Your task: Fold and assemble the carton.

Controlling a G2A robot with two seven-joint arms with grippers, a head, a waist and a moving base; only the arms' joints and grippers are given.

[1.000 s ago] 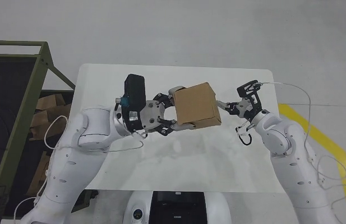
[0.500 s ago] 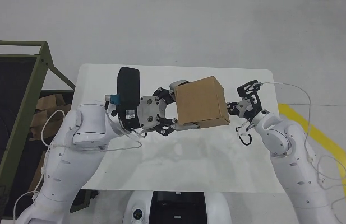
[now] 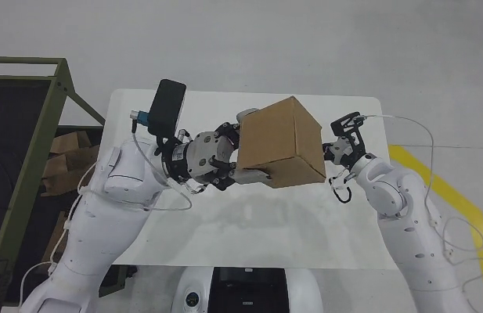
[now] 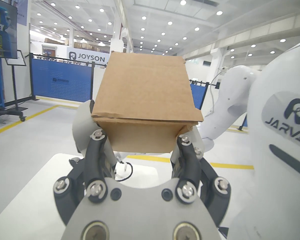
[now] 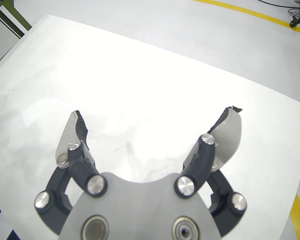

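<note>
Left tool (image 4: 140,136) clamps a boxy brown corrugated carton (image 3: 280,141) above the smooth white tabletop (image 5: 140,76).
Right tool (image 5: 155,123), with ribbed black pads (image 5: 81,128), stands spread wide.

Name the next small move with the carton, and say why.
Probably keep turning the carton with the left gripper: the right gripper's fingers are open and empty just beside it, while the left gripper alone holds the carton tilted above the table.

Matt corrugated cardboard carton (image 3: 279,143); smooth white table (image 5: 140,81) (faintly glossy); fingers (image 5: 72,128) with ribbed pads.
</note>
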